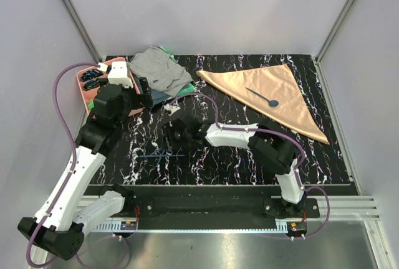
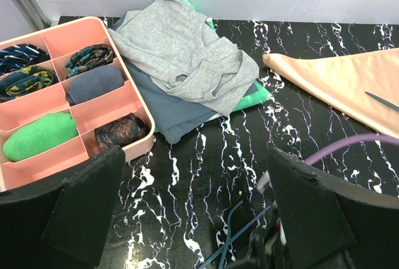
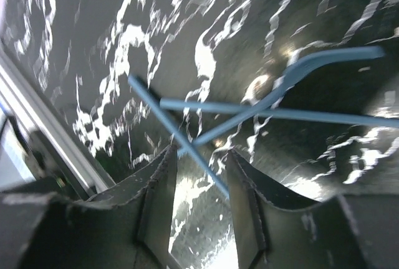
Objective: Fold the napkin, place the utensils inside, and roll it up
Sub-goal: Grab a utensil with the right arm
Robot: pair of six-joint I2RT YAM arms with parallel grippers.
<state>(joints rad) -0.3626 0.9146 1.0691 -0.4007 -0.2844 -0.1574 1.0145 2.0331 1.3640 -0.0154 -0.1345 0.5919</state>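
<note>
Napkin point(image 1: 268, 91) lies folded into a triangle on the far right of the worktop point(image 1: 218, 166), with a dark blue spoon point(image 1: 262, 96) resting on top of it. The other utensils point(image 1: 161, 154) lie crossed on the bare worktop near the front, well apart from the napkin. The right end effector point(image 3: 201, 157) is low over them with its fingers partly apart. The tip of one blue piece sits in the gap, and nothing looks pinched. The left end effector point(image 2: 194, 157) hangs released with its jaws spread wide, holding nothing, beside a pink tray point(image 2: 72, 42). A grey cloth point(image 2: 181, 51) is heaped over a green cloth point(image 2: 252, 99) next to that tray.
</note>
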